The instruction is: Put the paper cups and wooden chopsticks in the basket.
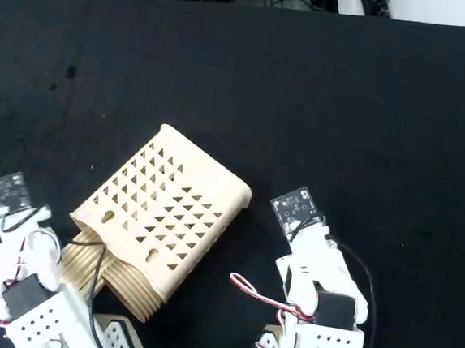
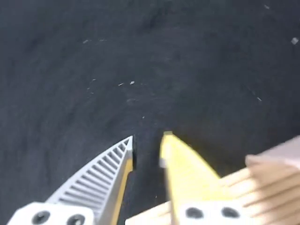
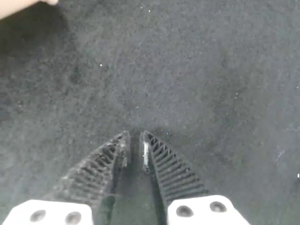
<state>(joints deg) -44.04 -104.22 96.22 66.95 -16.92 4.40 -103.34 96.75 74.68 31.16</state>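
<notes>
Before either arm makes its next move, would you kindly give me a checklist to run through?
1. Left gripper empty: ok, fingers slightly apart with nothing between them.
2. Right gripper empty: ok, fingers together over the bare table.
3. Basket opening facing up: not ok, a perforated wall is on top.
4. Left gripper clear of the basket: cannot tell, the wood sits close beside one finger.
5. Items to load located: cannot tell.
</notes>
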